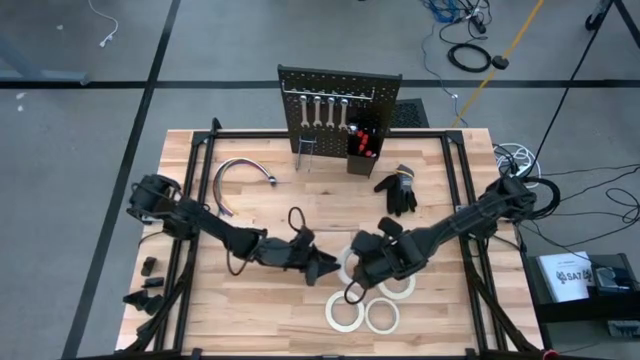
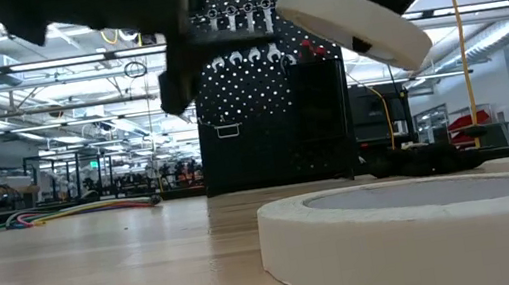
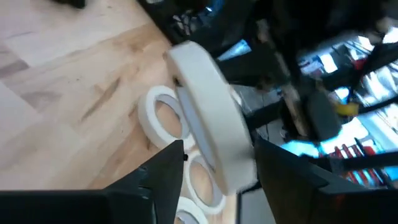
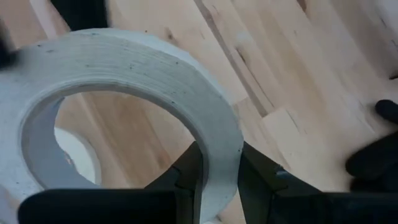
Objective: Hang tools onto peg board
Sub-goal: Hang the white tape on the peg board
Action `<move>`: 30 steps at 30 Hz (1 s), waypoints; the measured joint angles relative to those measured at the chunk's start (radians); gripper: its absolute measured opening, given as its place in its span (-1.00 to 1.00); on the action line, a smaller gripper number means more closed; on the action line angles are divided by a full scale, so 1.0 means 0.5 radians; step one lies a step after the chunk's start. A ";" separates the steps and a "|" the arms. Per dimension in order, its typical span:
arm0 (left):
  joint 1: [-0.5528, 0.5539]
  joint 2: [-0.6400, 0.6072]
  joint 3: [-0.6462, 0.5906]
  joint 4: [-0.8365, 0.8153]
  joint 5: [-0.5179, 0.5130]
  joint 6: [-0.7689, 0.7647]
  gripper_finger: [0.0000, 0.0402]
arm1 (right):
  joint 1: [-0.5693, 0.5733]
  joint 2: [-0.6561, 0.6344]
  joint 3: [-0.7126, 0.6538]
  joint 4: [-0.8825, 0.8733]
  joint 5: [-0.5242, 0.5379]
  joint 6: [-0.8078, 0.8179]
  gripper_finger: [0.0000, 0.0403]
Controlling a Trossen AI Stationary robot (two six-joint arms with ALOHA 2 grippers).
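Observation:
A white tape roll [image 2: 348,22] hangs tilted above the table's middle, with my right gripper [image 4: 217,171] shut on it. My left gripper [image 3: 221,152] is open; its fingers stand on either side of the same roll [image 3: 208,124], and I cannot tell whether they touch it. Three more tape rolls [image 1: 345,312] lie flat on the table near the front. The peg board [image 1: 338,100] stands upright at the far edge, with silver wrenches [image 1: 325,110] hanging on it and red-handled tools in its black bin [image 1: 362,145]. My right gripper pinches the roll's wall [image 4: 219,146] with one finger inside the ring and one outside. The fingers come steeply from above, slanting in from the table's right. The roll is lifted clear of the table and tilted.
A black glove [image 1: 398,188] lies right of the bin, and a curved bundle of coloured cables lies at the far left. One flat roll [image 2: 428,223] sits close to the front edge. Both arms meet over the middle of the wooden table [image 1: 250,320].

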 joint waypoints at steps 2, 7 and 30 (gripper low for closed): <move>0.025 0.030 0.016 -0.003 0.005 -0.052 0.01 | -0.015 0.000 0.000 -0.007 0.002 -0.035 -0.69; 0.061 0.041 0.040 -0.008 -0.015 -0.099 0.05 | -0.084 0.005 0.001 0.000 0.002 -0.075 -0.69; 0.258 0.040 0.033 -0.283 0.070 0.552 -0.69 | -0.299 0.064 -0.002 0.172 -0.007 -0.568 -0.37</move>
